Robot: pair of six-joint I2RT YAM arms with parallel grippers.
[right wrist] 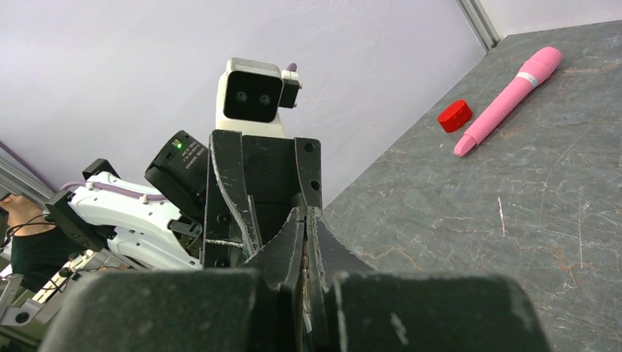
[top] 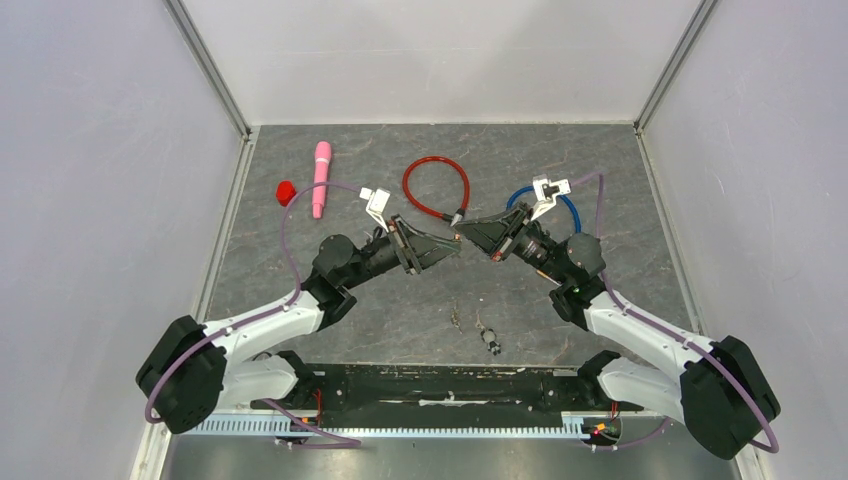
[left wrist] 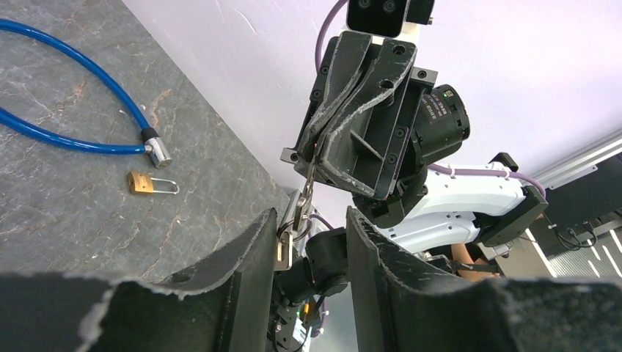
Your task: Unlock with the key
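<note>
Up over the table (top: 620, 160), where a blue cable (left wrist: 66, 139) and a loose padlock (left wrist: 143, 182) lie near each other, the two arms meet tip to tip. The left gripper (top: 452, 246) has its fingers standing apart, a small key on a ring just beside one of them. The right gripper (left wrist: 312, 150) is pinched tight on a thin chain, which hangs down to that ring.
</note>
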